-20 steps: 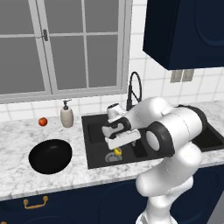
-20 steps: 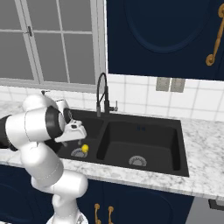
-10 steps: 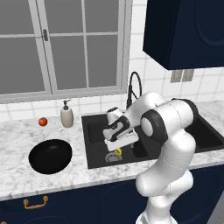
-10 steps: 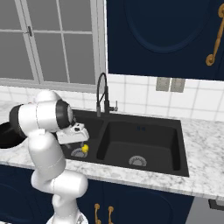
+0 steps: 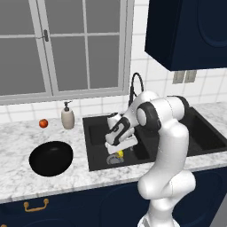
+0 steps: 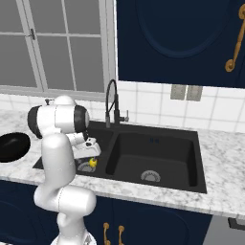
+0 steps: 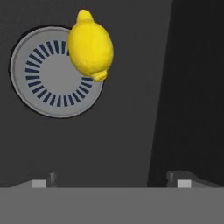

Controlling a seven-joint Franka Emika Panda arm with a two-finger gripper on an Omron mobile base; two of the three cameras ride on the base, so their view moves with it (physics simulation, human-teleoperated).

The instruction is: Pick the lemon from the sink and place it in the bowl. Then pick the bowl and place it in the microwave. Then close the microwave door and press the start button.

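Note:
The yellow lemon (image 7: 90, 46) lies on the edge of the silver drain (image 7: 57, 72) in the left basin of the black sink (image 5: 98, 133). It also shows as a small yellow spot (image 5: 119, 154) (image 6: 93, 163) just under my hand. My gripper (image 7: 111, 181) hangs open above the basin floor, a short way off the lemon, with nothing between its fingertips (image 7: 43, 181). From the base views the gripper (image 5: 120, 145) (image 6: 89, 153) is down inside the basin. The glossy black bowl (image 5: 51, 158) (image 6: 12, 146) sits on the counter left of the sink. The microwave and its door are out of view.
A coiled black faucet (image 5: 135, 86) (image 6: 112, 98) rises behind the sink, close to my arm. A soap dispenser (image 5: 67, 116) and a small red-orange fruit (image 5: 43, 123) stand at the back left of the marble counter. The right basin (image 6: 155, 153) lies beside my arm.
The hand has sunk lower into the left basin toward the lemon, and the elbow has swung back toward the faucet. The jaws stay open.

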